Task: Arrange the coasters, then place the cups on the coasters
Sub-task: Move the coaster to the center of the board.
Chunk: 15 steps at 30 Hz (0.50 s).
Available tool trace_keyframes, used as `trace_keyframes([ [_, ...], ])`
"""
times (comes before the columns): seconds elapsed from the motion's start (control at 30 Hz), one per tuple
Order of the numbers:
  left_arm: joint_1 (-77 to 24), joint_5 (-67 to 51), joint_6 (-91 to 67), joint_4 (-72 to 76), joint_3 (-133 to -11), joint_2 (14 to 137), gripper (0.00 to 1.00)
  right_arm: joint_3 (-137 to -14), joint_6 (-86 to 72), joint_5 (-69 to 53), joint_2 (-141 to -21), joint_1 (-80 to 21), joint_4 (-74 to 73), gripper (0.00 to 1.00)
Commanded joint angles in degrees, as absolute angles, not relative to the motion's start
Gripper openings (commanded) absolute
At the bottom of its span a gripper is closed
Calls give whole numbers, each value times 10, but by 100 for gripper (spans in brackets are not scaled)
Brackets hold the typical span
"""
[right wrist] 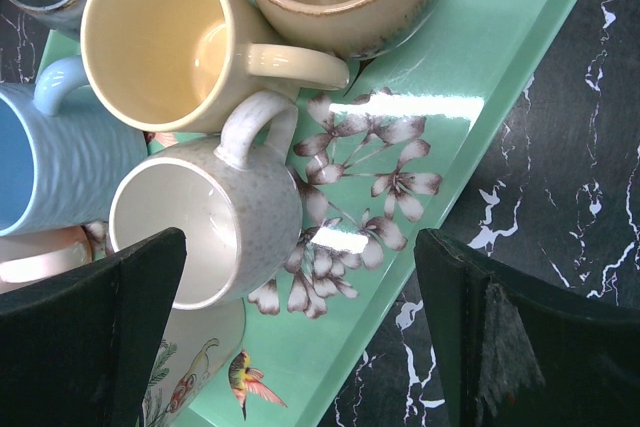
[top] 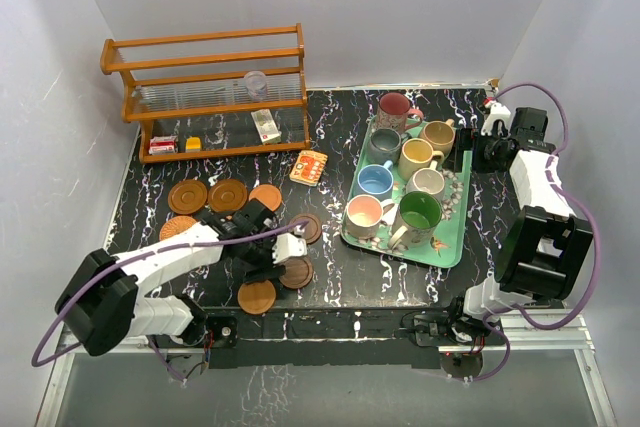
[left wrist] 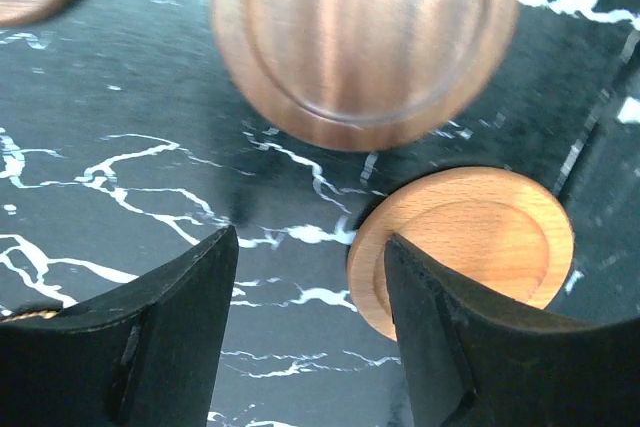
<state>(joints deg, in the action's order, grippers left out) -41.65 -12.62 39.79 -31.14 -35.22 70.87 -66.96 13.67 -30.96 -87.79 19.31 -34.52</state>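
Several round wooden coasters lie left of centre on the black marble table: three in a row (top: 227, 194), one (top: 178, 229) at the left, and more around my left gripper (top: 268, 265). In the left wrist view that gripper (left wrist: 310, 287) is open over bare table. A light coaster (left wrist: 470, 237) lies by its right finger and a dark coaster (left wrist: 360, 37) lies ahead. Several cups, among them maroon (top: 395, 107), blue (top: 375, 180) and green (top: 417, 212), stand on a green tray (top: 450, 252). My right gripper (right wrist: 300, 277) is open above the tray, beside the off-white cup (right wrist: 210, 227) and the yellow cup (right wrist: 160, 42).
A wooden rack (top: 205, 87) stands at the back left with a clear plastic cup (top: 255, 82) and small boxes on it. An orange patterned card (top: 309, 167) lies between the rack and the tray. White walls enclose the table on three sides.
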Motion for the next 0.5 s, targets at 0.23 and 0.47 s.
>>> trace_keyframes([
  [0.23,-302,-39,376,-158,-392,803,53,-682,147,-351,-825,198,-325,98],
  [0.47,-294,-6,365,-94,-416,838,54,-683,146,-342,-834,198,-325,98],
])
